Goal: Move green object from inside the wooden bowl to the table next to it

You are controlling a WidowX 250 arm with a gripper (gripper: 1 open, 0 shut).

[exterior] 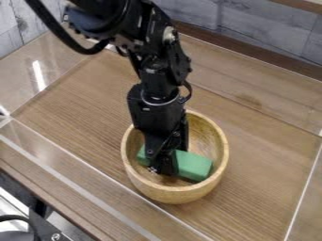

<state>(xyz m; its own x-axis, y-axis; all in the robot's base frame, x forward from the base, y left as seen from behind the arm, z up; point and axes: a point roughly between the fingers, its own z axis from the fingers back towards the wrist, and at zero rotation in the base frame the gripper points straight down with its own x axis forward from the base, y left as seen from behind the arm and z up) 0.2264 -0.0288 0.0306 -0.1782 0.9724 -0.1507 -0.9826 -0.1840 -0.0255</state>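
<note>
The wooden bowl (219,134) sits on the brown table (75,113), right of centre and toward the front. Inside it lies the green object (194,167), a flat block whose left end is hidden behind my fingers. My black gripper (164,160) reaches straight down into the bowl, with its fingertips at the block's left end. The fingers stand on either side of that end, but whether they press on it cannot be told from this view. The arm rises from the bowl toward the upper left.
Low clear acrylic walls (88,174) run along the front and left edges of the table, and another wall (306,188) stands on the right. Bare tabletop lies left of the bowl (63,122) and behind it (251,94).
</note>
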